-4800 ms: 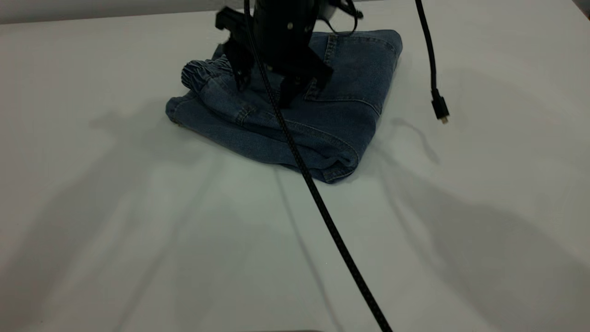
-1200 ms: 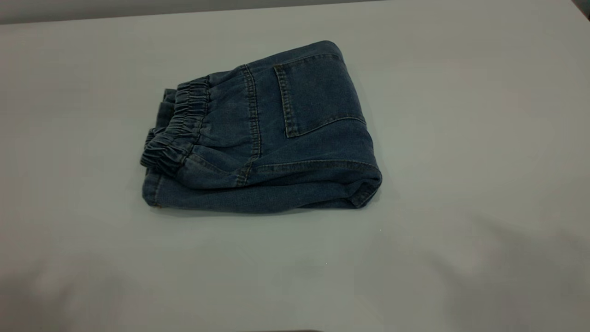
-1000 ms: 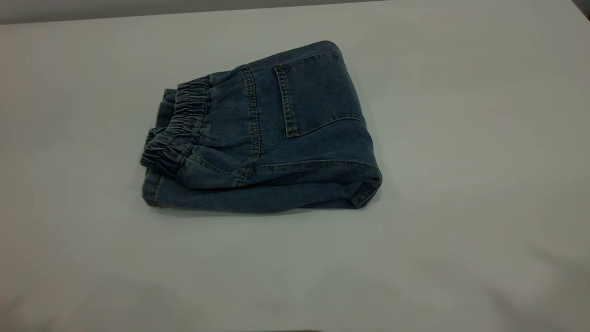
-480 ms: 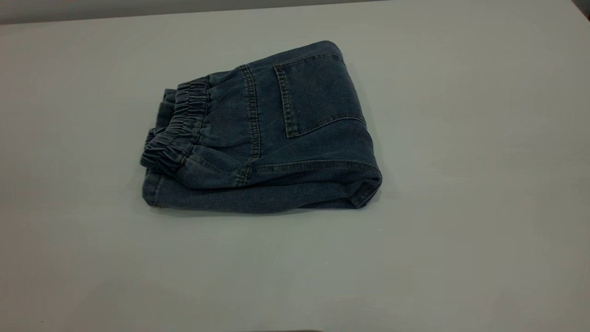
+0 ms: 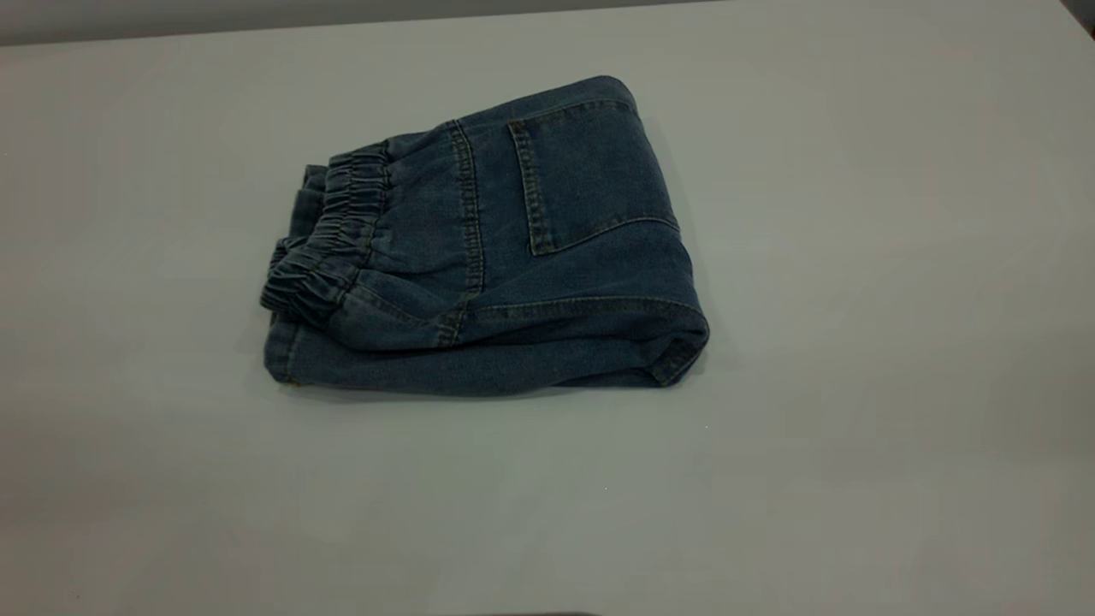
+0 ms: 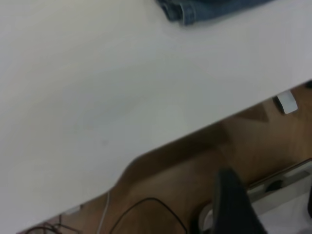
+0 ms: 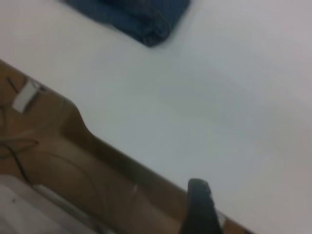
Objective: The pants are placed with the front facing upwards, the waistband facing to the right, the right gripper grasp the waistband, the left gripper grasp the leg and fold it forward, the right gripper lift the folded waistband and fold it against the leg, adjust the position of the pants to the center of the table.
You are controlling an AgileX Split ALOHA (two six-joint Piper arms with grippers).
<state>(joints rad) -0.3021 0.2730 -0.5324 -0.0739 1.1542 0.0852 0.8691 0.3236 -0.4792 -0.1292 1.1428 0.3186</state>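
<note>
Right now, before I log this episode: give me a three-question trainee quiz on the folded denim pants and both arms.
1. True or false: a gripper is touching the folded blue denim pants in the exterior view.
2. Multiple choice: the gathered elastic waistband lies at the bundle's A) left end B) right end C) hidden underneath, in the exterior view.
3. Short answer: what stitched feature faces up on the bundle?

Key
1. False. No gripper shows there; only the plain white table surrounds the pants. One dark finger shows in each wrist view, off the cloth.
2. A
3. A patch back pocket.
</note>
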